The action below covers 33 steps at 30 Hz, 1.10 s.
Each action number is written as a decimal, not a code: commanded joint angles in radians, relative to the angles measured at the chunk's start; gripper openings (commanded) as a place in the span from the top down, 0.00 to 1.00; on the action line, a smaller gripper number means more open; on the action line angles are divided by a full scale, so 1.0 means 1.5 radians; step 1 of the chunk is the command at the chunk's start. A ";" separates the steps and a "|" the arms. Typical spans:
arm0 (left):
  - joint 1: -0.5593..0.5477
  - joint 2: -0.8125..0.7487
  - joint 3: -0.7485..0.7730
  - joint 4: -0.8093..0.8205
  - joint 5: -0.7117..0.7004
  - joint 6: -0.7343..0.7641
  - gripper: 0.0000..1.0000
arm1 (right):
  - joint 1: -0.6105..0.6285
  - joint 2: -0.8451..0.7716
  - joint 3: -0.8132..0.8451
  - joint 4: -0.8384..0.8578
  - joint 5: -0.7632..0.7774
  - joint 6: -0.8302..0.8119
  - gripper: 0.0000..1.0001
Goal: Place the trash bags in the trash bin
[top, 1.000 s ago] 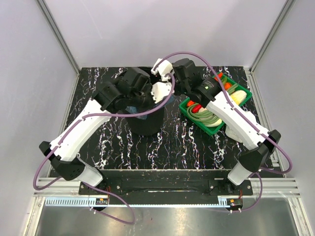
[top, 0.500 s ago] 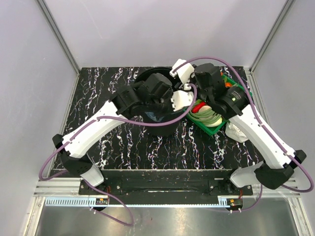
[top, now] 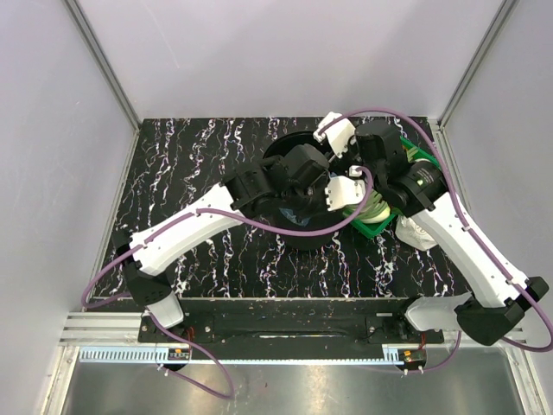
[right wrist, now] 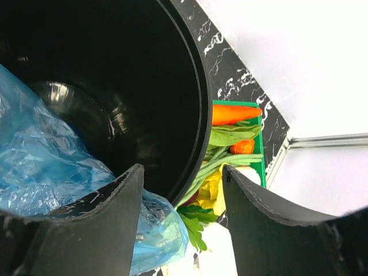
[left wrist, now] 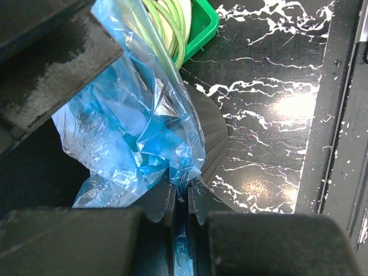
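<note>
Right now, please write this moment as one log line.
left gripper: shut on trash bag | right gripper: open over trash bin rim

Green tray [left wrist: 204, 26] of carrot [right wrist: 234, 114] and greens on black marbled table [top: 190, 156], white crumpled lump [top: 413, 232] beside.

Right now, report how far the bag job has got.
Partly done: the blue bag already sits in the mouth of the black bin, one fold spilling over the rim. In hand: the left gripper pinches it; the right gripper is open. Left: push it in, release.
</note>
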 commanded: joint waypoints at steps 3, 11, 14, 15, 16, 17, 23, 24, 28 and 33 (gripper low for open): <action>-0.002 -0.033 -0.035 0.116 -0.079 0.001 1.00 | -0.013 -0.039 -0.042 0.013 -0.009 0.011 0.37; -0.002 -0.064 -0.130 0.158 -0.116 0.001 1.00 | -0.025 -0.043 -0.072 0.020 -0.025 0.027 0.38; -0.002 -0.069 -0.147 0.169 -0.123 0.004 1.00 | -0.029 -0.037 -0.075 0.021 -0.023 0.026 0.38; -0.002 -0.071 -0.152 0.170 -0.122 0.005 1.00 | -0.031 -0.036 -0.074 0.021 -0.020 0.024 0.38; -0.002 -0.074 -0.158 0.173 -0.119 0.005 1.00 | -0.033 -0.035 -0.070 0.022 -0.018 0.022 0.38; -0.002 -0.075 -0.159 0.174 -0.117 0.004 1.00 | -0.037 -0.034 -0.066 0.022 -0.018 0.023 0.38; -0.002 -0.086 -0.159 0.168 -0.095 -0.002 0.76 | -0.055 -0.031 -0.029 0.021 -0.018 0.025 0.37; -0.002 -0.090 -0.160 0.166 -0.093 -0.005 0.67 | -0.058 -0.030 -0.027 0.020 -0.020 0.023 0.37; -0.002 -0.101 -0.169 0.164 -0.093 -0.007 0.40 | -0.073 -0.025 -0.017 0.021 -0.027 0.026 0.37; -0.002 -0.116 -0.176 0.162 -0.082 -0.010 0.22 | -0.096 -0.017 -0.006 0.021 -0.035 0.028 0.37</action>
